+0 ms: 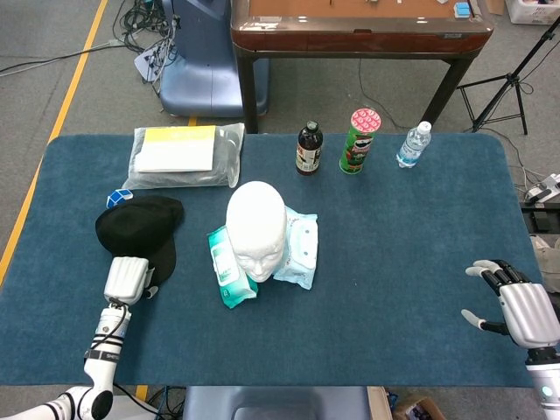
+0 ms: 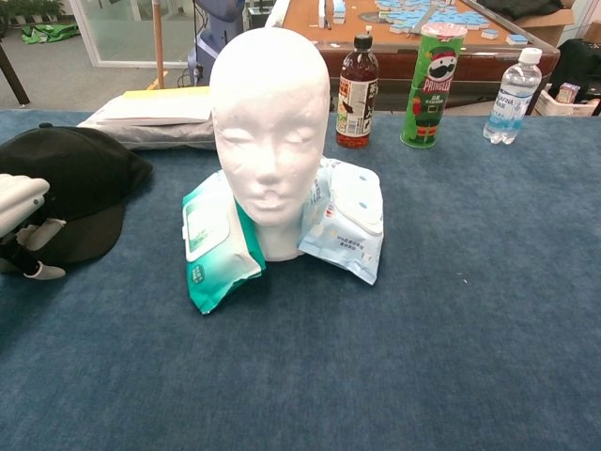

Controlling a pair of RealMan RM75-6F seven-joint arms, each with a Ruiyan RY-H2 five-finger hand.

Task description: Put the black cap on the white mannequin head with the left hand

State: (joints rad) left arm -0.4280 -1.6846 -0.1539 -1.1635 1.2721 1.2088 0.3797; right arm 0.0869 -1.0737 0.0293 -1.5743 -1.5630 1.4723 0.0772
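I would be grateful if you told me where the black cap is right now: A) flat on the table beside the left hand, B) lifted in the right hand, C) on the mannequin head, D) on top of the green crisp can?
A: the black cap lies flat on the blue table, left of the bare mannequin head, with the left hand at its near edge.
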